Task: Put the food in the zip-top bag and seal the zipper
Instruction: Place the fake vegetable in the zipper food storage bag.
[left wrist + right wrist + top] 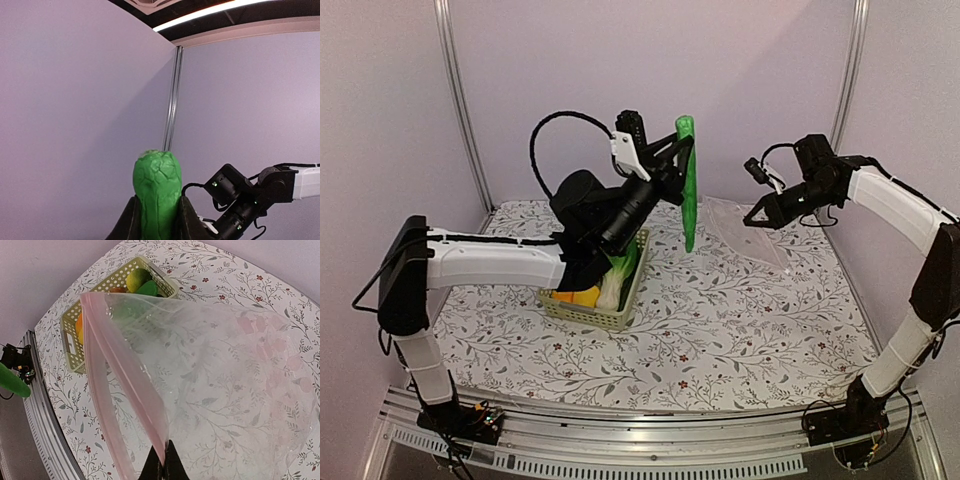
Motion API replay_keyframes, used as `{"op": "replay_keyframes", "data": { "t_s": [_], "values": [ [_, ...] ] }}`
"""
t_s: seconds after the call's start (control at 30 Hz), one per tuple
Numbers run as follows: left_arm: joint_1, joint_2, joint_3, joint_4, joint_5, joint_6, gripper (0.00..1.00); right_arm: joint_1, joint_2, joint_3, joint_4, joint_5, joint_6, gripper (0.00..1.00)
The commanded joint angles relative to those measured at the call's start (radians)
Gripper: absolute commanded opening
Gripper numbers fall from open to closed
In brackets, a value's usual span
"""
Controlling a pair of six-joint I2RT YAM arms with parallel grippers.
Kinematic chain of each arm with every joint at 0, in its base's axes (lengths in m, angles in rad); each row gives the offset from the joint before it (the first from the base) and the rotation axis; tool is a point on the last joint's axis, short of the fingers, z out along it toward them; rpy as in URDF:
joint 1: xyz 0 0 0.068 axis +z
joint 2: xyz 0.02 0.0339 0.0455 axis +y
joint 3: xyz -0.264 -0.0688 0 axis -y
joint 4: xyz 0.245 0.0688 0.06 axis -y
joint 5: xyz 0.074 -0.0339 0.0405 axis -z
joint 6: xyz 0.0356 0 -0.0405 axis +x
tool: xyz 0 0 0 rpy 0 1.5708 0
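Observation:
My left gripper [680, 165] is raised above the table and shut on the green cucumber [689, 210], which hangs upright. In the left wrist view the cucumber [157, 185] sticks up between the two dark fingers [130, 222]. My right gripper [754, 217] is shut on the mouth edge of the clear zip-top bag [748, 232], holding it off the table. In the right wrist view the pink zipper [127, 372] runs up from the shut gripper [164, 469], and the bag [225, 370] mouth gapes. More food, bok choy [616, 281] and yellow pieces [576, 296], lies in the basket.
The pale green lattice basket [582, 311] stands on the flowered table left of centre, under the left arm; it also shows in the right wrist view [69, 347]. Purple walls with metal posts [460, 100] close in the back and sides. A metal rail [650, 440] runs along the near edge.

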Motion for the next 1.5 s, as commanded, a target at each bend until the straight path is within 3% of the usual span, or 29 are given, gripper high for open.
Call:
{"op": "replay_keyframes", "data": {
  "t_s": [0.0, 0.23, 0.53, 0.83, 0.97, 1.1, 1.17, 1.27, 1.47],
  "values": [
    [-0.03, 0.117, 0.101, 0.208, 0.068, 0.101, 0.0, 0.01, 0.012, 0.032, -0.047, -0.057, 0.013, 0.0],
    [-0.047, 0.291, 0.241, 0.357, 0.099, 0.172, 0.0, 0.015, 0.018, 0.04, -0.069, -0.084, 0.015, 0.0],
    [-0.051, 0.41, 0.407, 0.308, 0.108, 0.183, 0.0, 0.02, 0.019, 0.045, -0.088, -0.1, 0.012, 0.0],
    [-0.047, 0.503, 0.424, 0.314, 0.066, 0.3, 0.03, 0.02, -0.003, 0.115, -0.13, -0.081, 0.016, 0.0],
    [-0.05, 0.527, 0.408, 0.334, 0.049, 0.336, 0.18, 0.02, -0.007, 0.147, -0.136, -0.037, 0.025, 0.0],
    [-0.064, 0.522, 0.384, 0.349, 0.02, 0.376, 0.54, 0.014, 0.003, 0.167, -0.133, -0.011, 0.03, 0.0],
    [-0.073, 0.505, 0.37, 0.345, 0.013, 0.397, 0.64, 0.008, 0.011, 0.173, -0.131, -0.003, 0.033, 0.0],
    [-0.08, 0.466, 0.339, 0.327, 0.011, 0.402, 0.7, -0.003, 0.026, 0.182, -0.129, -0.002, 0.039, 0.0],
    [-0.088, 0.34, 0.226, 0.266, -0.01, 0.339, 0.72, -0.027, 0.061, 0.192, -0.112, 0.053, 0.042, 0.0]
  ]
}}
